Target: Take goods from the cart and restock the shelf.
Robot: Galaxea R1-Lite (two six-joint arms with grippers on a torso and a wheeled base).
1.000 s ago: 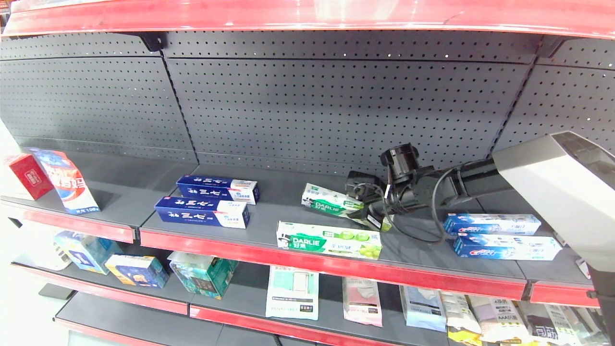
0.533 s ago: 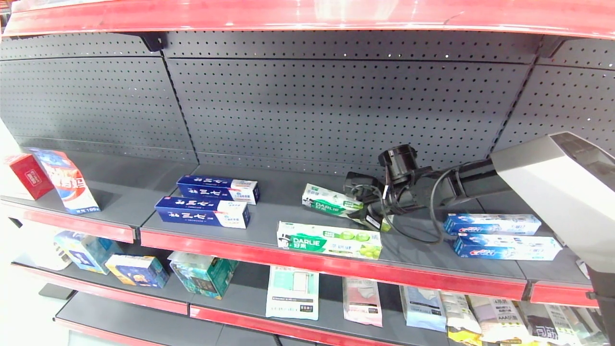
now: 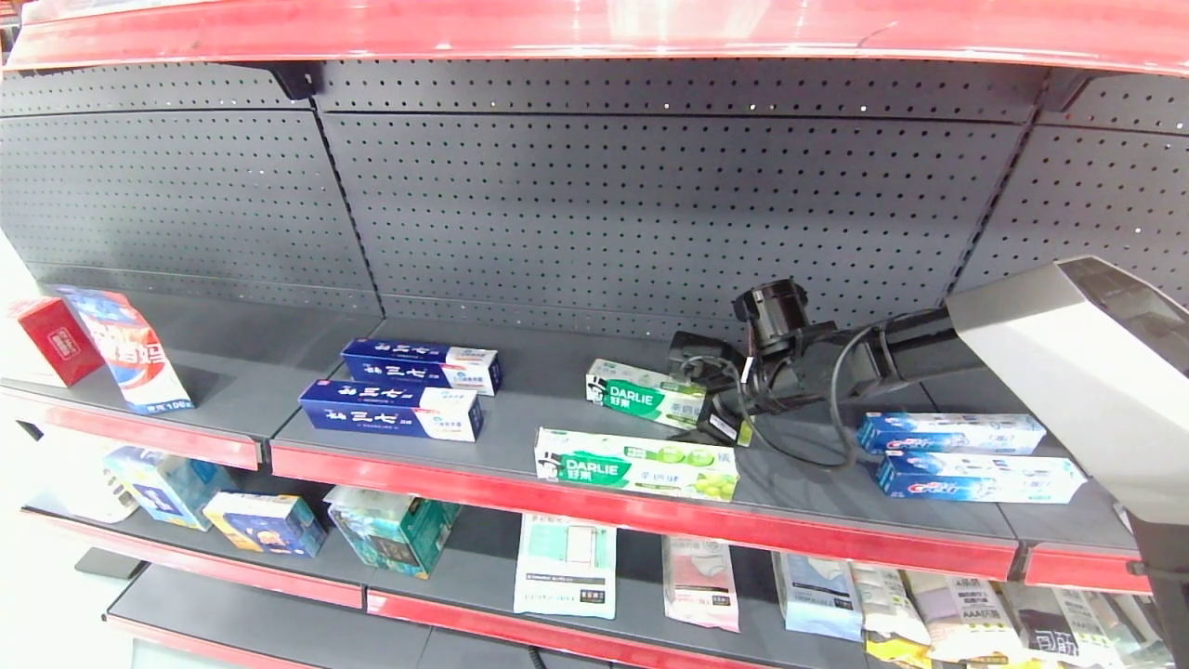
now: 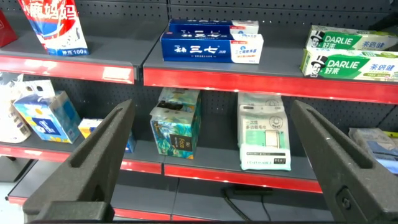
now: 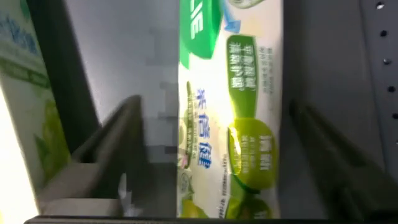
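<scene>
Two green-and-white toothpaste boxes lie on the middle shelf [image 3: 520, 409]. The back box [image 3: 646, 395] lies flat behind the front box [image 3: 636, 463]. My right gripper [image 3: 708, 409] sits at the back box's right end and is open. In the right wrist view that box [image 5: 236, 93] lies between the two fingers [image 5: 115, 146], with a gap on each side. My left gripper [image 4: 212, 109] hangs open and holds nothing, in front of the lower shelves.
Two blue boxes [image 3: 395, 409] lie left of the green ones. Two light-blue boxes [image 3: 966, 455] lie to the right, under my right arm. A standing pouch [image 3: 125, 348] and a red box [image 3: 51, 339] are at far left. Packets and boxes stand on the shelf below.
The back green box was tipped up in the right gripper; now it lies flat on the shelf with its front face showing. The gripper's fingers stand apart from it.
</scene>
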